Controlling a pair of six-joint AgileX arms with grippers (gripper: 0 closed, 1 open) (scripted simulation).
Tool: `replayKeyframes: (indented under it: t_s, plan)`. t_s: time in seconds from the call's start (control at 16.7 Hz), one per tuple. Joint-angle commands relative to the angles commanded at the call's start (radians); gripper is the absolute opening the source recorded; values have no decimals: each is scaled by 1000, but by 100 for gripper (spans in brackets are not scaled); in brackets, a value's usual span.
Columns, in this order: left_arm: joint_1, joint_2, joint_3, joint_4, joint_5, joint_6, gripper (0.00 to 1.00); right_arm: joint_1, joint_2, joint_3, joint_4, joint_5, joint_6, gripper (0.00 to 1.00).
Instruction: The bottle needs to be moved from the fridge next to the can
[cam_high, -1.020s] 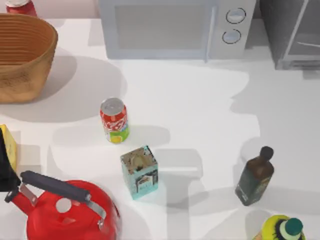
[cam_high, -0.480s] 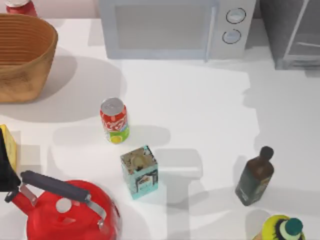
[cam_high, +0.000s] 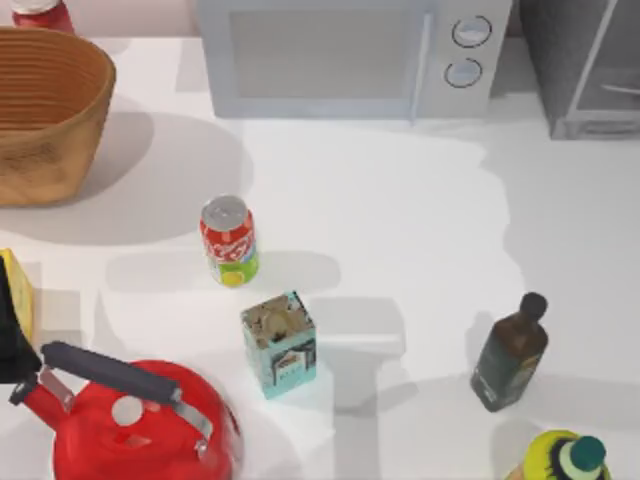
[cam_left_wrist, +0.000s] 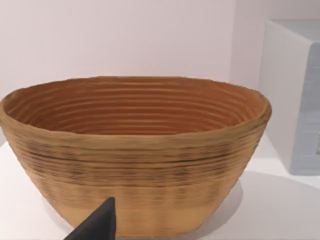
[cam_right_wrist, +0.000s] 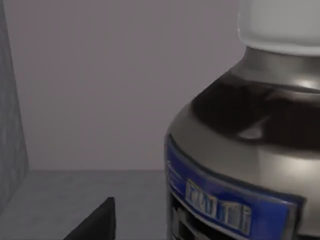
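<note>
Grey fridge (cam_high: 585, 65) stands at the far right corner of the worktop (cam_high: 400, 220), next to the white microwave (cam_high: 350, 55). Inside its grey compartment, the right wrist view shows the bottle (cam_right_wrist: 250, 150) up close, white cap above a blue label; whether the right claw is spread or pinching I cannot tell. The left wrist view faces the woven basket (cam_left_wrist: 135, 150); its claw's state I cannot tell either. The red can (cam_high: 229, 240) stands left of centre, with a teal carton (cam_high: 279, 343) near it.
</note>
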Motion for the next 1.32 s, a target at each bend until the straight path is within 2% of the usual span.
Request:
replayKeyframes:
  t_s: [0.36, 1.14, 1.32]
  plan:
    - [0, 0, 0, 0, 0, 0, 100, 5, 28, 53, -26, 6, 0, 100]
    - [0, 0, 0, 0, 0, 0, 100, 5, 28, 53, -26, 6, 0, 2]
    - [0, 0, 0, 0, 0, 0, 100, 5, 28, 53, -26, 6, 0, 0]
